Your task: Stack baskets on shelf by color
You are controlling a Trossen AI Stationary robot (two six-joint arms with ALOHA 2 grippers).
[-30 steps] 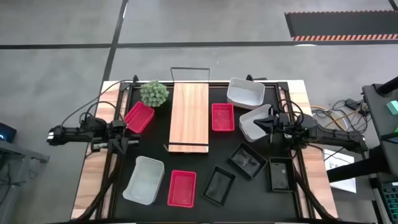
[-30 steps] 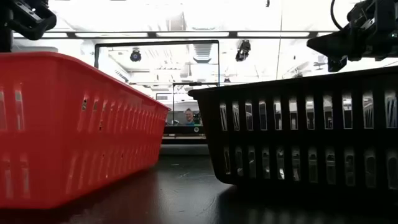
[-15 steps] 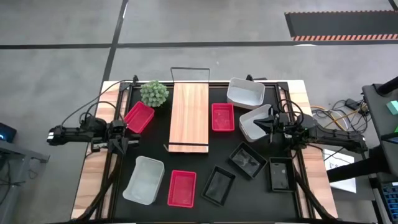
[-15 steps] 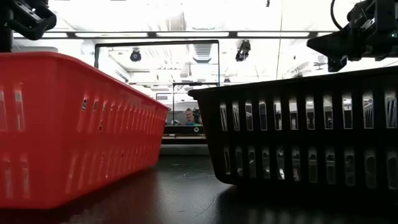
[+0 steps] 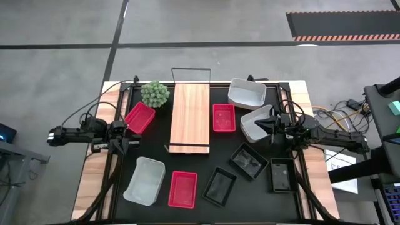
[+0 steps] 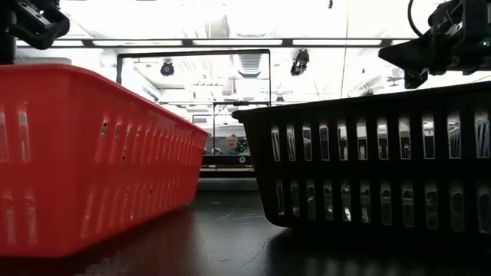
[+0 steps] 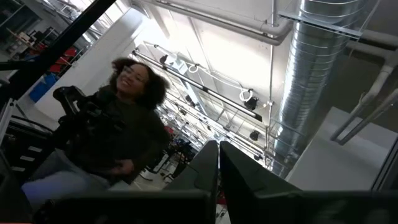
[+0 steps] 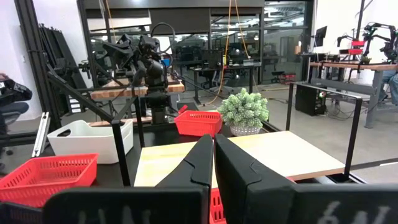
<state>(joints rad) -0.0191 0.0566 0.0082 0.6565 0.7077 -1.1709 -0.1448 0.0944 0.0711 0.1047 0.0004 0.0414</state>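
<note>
In the high view the light-wood shelf (image 5: 190, 117) lies along the middle of the black tabletop. Three red baskets (image 5: 139, 117) (image 5: 224, 117) (image 5: 182, 189), three white ones (image 5: 246, 92) (image 5: 256, 124) (image 5: 145, 180) and three black ones (image 5: 248, 160) (image 5: 220, 186) (image 5: 281, 175) sit singly on their bottoms around it. My left gripper (image 5: 125, 130) hangs shut at the left edge beside a red basket, tilted upward (image 7: 217, 168). My right gripper (image 5: 265, 125) is shut and level above a white basket, aimed at the shelf (image 8: 213, 155).
A green ball-shaped plant (image 5: 155, 94) stands at the shelf's far left corner. Thin dark wire frames rise at the shelf's ends (image 5: 190, 70). The low view is filled by a red basket (image 6: 84, 153) and a black one (image 6: 376, 161). A person (image 7: 118, 137) shows beyond the table.
</note>
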